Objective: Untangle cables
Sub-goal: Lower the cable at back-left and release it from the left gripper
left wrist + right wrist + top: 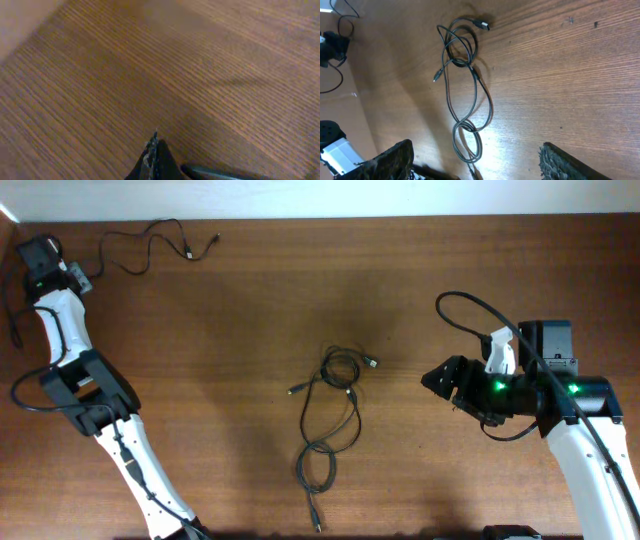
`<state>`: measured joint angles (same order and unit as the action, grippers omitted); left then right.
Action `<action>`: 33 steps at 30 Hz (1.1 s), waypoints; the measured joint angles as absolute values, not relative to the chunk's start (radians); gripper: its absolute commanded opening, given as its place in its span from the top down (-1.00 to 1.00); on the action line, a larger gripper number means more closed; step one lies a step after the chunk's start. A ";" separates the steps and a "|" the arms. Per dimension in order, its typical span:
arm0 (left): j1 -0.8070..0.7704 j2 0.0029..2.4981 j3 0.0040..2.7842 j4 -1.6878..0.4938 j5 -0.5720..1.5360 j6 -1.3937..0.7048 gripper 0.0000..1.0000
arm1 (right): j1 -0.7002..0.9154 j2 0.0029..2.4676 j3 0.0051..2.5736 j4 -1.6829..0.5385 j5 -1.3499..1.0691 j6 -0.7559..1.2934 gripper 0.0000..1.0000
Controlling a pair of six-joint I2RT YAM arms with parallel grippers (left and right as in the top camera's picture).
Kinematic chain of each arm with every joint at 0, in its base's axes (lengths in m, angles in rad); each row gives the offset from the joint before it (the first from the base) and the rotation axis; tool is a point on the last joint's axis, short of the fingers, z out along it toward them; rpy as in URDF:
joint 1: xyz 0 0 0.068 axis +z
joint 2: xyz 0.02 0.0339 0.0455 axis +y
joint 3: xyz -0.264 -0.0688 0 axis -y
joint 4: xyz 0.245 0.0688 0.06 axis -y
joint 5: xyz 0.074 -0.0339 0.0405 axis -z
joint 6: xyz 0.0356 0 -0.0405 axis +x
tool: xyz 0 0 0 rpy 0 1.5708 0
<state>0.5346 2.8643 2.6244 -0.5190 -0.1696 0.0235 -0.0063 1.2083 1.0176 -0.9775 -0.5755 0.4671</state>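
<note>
A knotted bundle of thin black cables (330,415) lies mid-table, with loops at top and bottom and metal-tipped plugs sticking out. It also shows in the right wrist view (465,75). A separate black cable (150,242) lies stretched along the far left edge. My right gripper (435,377) is open and empty, right of the bundle and facing it. Its two fingers (475,167) frame the bundle's lower loop in view without touching it. My left gripper (70,275) is at the far left corner near the separate cable's end. Its jaws (155,150) are shut with nothing visible between them.
The table is brown wood (240,320), with the back edge and white wall along the top. Thick black arm cables loop over my right arm (470,305) and beside my left arm (20,395). A dark rod-like shape (220,174) lies low in the left wrist view.
</note>
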 measured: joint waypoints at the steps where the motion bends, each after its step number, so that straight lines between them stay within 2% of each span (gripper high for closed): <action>1: 0.537 2.864 2.625 -0.511 -0.171 0.038 1.00 | -0.006 1.208 1.018 -0.978 -0.576 0.467 -0.62; 3: 0.540 2.864 2.625 -0.485 -0.176 0.068 1.00 | -0.006 1.208 1.018 -0.978 -0.575 0.467 -0.62; 4: 0.541 2.864 2.626 -0.471 -0.175 0.075 0.54 | -0.006 1.208 1.018 -0.978 -0.575 0.467 -0.62; 5: 0.541 2.864 2.629 -0.450 -0.172 0.083 -0.80 | -0.006 1.208 1.018 -0.978 -0.576 0.467 -0.62; 6: 0.541 2.864 2.630 -0.440 -0.164 0.091 -0.95 | -0.006 1.208 1.018 -0.978 -0.575 0.467 -0.62; 7: 0.541 2.864 2.630 -0.440 -0.142 0.094 -1.00 | -0.006 1.208 1.018 -0.978 -0.575 0.467 -0.62; 11: 0.541 2.850 2.630 -0.467 -0.036 0.094 -1.00 | -0.006 1.208 1.018 -0.979 -0.575 0.467 -0.62; 13: 0.541 2.835 2.630 -0.492 0.025 0.094 -0.92 | -0.006 1.208 1.018 -0.978 -0.575 0.467 -0.62; 16: 0.541 2.815 2.630 -0.517 0.094 0.095 -0.96 | -0.006 1.208 1.018 -0.979 -0.575 0.467 -0.62; 22: 0.541 2.738 2.631 -0.569 0.121 0.097 -0.67 | -0.006 1.208 1.018 -0.976 -0.575 0.467 -0.63; 24: 0.541 2.716 2.636 -0.603 0.124 0.099 -0.48 | -0.006 1.208 1.018 -0.971 -0.575 0.467 -0.63; 26: 0.541 2.700 2.640 -0.686 0.125 0.141 0.44 | -0.006 1.208 1.018 -0.970 -0.575 0.467 -0.63; 27: 0.541 2.698 2.640 -0.725 0.124 0.165 -0.18 | -0.006 1.208 1.018 -0.969 -0.575 0.465 -0.63; 29: 0.541 2.698 2.640 -0.776 0.125 0.197 -0.43 | -0.006 1.208 1.018 -0.969 -0.575 0.463 -0.63; 30: 0.541 2.698 2.640 -0.798 0.134 0.189 -0.42 | -0.006 1.208 1.018 -0.968 -0.575 0.463 -0.63; 32: 0.541 2.698 2.640 -0.827 0.186 0.150 -0.64 | -0.006 1.208 1.018 -0.965 -0.575 0.463 -0.63; 33: 0.540 2.698 2.640 -0.827 0.236 0.120 -0.58 | -0.006 1.208 1.018 -0.965 -0.575 0.462 -0.63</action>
